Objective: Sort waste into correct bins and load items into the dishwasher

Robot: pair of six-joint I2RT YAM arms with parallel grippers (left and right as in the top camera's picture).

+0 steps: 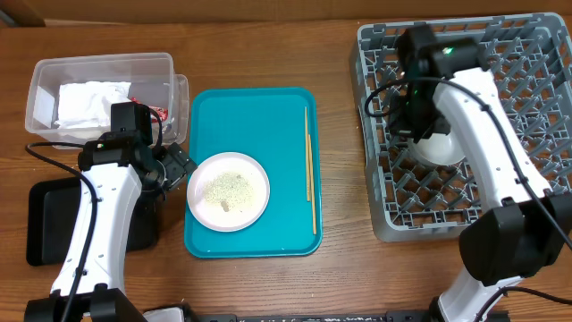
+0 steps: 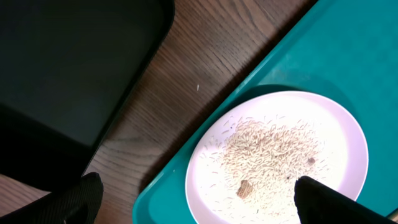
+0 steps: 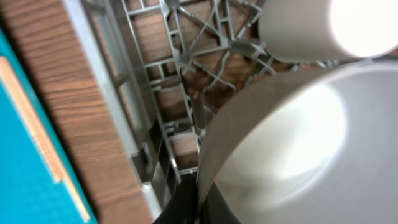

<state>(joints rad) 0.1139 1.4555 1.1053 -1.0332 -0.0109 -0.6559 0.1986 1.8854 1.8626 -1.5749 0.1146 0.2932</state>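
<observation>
Crumbs lie on the small plate under the left gripper, its jaws wide apart; the right gripper clamps the bowl rim above the dish rack.

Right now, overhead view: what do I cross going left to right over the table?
clear tub → round plate → chopsticks → grey dish rack. Black tray and teal tray left out: they overlap others.
</observation>
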